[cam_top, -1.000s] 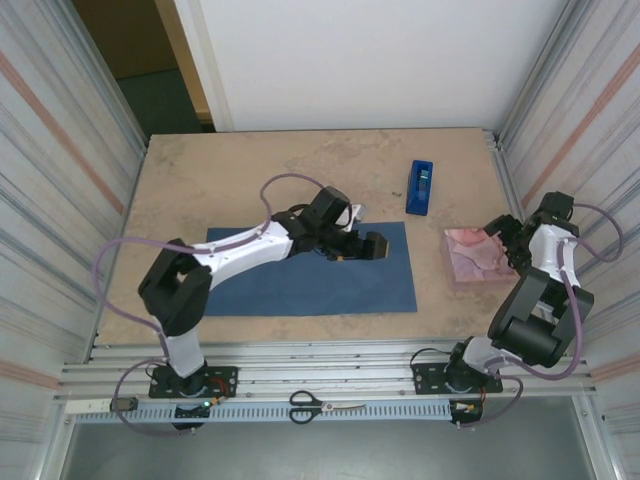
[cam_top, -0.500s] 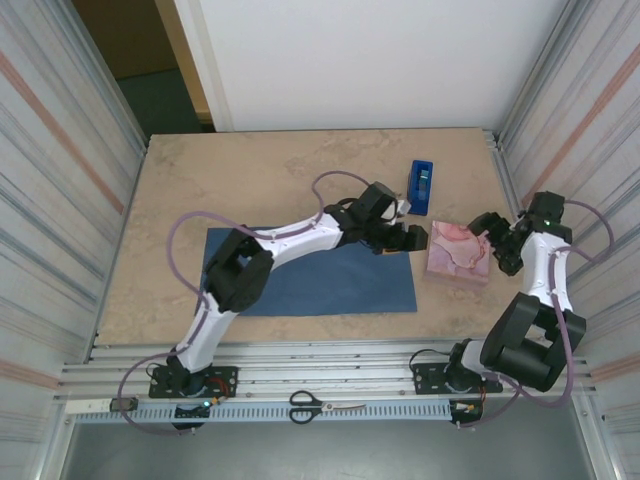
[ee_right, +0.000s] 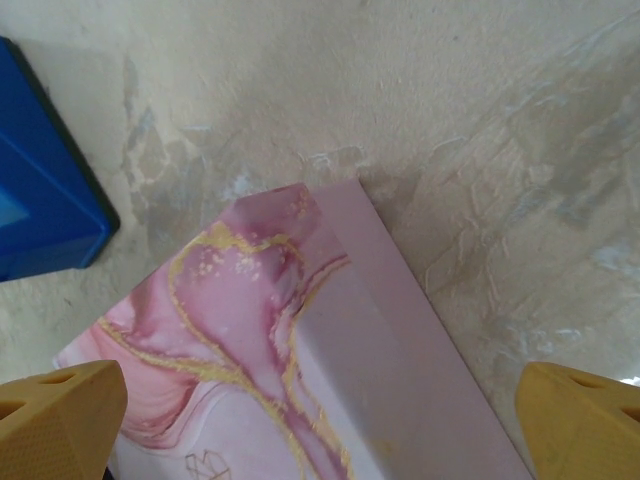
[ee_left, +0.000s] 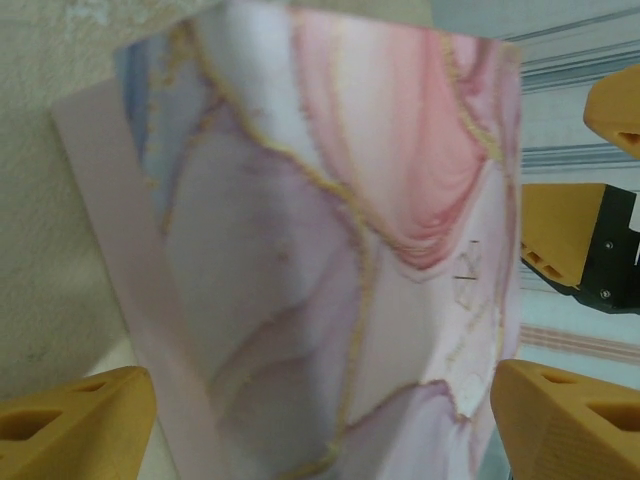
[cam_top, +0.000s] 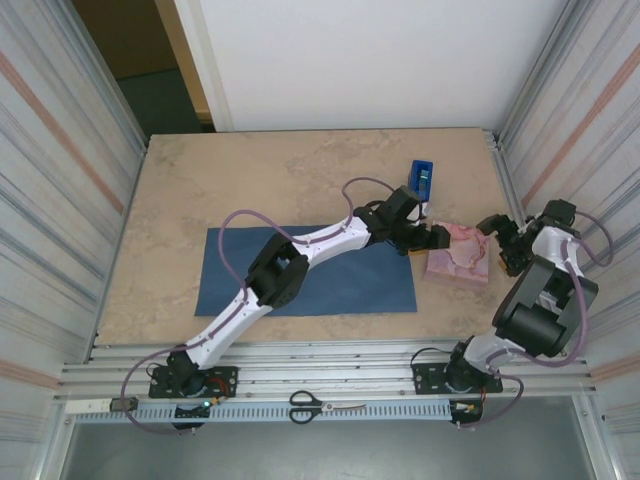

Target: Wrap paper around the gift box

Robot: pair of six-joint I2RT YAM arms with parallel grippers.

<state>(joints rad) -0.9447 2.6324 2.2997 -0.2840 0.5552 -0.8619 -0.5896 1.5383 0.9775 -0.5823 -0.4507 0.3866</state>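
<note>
The gift box [cam_top: 462, 258] is seen lying on the table [cam_top: 250, 180], just right of the paper [cam_top: 330, 285]. It is straddled by the wide-open left end effector [ee_left: 320, 418] and right end effector [ee_right: 320, 410]; nothing is gripped.

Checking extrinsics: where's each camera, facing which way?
Top external: above, behind the bases, looking down at the table; left arm, right arm show.
Left wrist: on the left arm, faces the gift box between its own fingers.
Right wrist: on the right arm, looks down on the gift box's corner and tape dispenser; own fingers below.
Shared: all see the gift box.
</note>
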